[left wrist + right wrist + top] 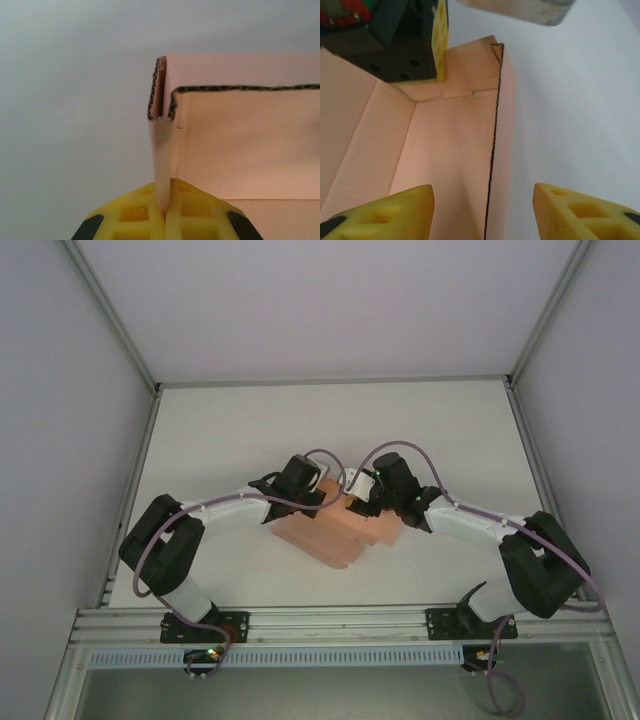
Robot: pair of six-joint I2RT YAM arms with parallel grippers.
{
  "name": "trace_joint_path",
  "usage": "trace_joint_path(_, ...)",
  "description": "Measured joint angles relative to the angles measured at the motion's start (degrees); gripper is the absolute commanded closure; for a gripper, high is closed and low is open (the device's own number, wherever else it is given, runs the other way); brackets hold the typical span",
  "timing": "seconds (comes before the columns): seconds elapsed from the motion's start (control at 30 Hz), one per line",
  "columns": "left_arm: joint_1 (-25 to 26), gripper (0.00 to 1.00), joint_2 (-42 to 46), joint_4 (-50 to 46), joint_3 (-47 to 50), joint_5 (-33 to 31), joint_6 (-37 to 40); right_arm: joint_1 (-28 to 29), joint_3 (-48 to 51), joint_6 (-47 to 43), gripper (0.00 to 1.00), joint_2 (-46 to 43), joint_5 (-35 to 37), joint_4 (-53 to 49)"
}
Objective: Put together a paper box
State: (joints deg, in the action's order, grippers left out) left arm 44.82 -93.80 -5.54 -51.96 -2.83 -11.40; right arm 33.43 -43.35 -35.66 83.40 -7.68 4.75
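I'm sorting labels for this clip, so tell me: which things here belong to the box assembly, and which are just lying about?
Part of the job:
- paper box, partly folded
- left hand, shut on an upright wall
- right hand, open, a wall edge between its fingers

Just there:
- white table
- metal rail at its near edge

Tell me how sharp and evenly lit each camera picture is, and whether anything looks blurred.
Top external: soft, even light, only faint shadows on the table, the paper box slightly washed out. Left wrist: the box's corrugated edge is crisp, the left end effector at the bottom a little soft. Right wrist: card ribbing sharp, a grey shape at the top edge blurred.
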Motion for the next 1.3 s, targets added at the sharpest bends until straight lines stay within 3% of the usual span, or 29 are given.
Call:
trace_joint_path(0.23,-1.49,1.00,-0.50,3.43,1.05,2.40,-2.58,0.02,-1.14,-2.95,0.90,3.93,3.30,4.44)
trace_joint_path(0.37,-2.49,0.96,-0.66,4.98,1.60,3.52,-3.61,0.35,-1.25,-4.83,0.97,4.35,5.60,6.43)
trace_joint_path(0.5,-3.63,0.89,-1.09,6.05,1.66,5.01,-4.02,1.18,-1.25,-6.36,1.00,4.59,7.28,7.23)
trace_joint_path(0.57,-4.07,0.81,-1.40,6.58,1.70,5.81,-4.07,1.49,-1.22,-6.64,1.00,4.63,7.78,7.30)
trace_joint_path(1.0,-4.79,0.78,-3.87,8.22,1.99,7.56,-3.96,3.02,-1.05,-7.06,1.00,4.70,7.72,6.88)
trace_joint_path(1.13,-4.61,1.00,-3.48,7.98,1.99,6.67,-3.98,3.15,-1.05,-7.39,1.00,4.63,7.87,6.93)
trace_joint_path(1.3,-3.58,1.00,-3.21,7.56,1.99,4.15,-3.37,3.67,-0.57,-7.50,1.00,4.09,8.57,6.91)
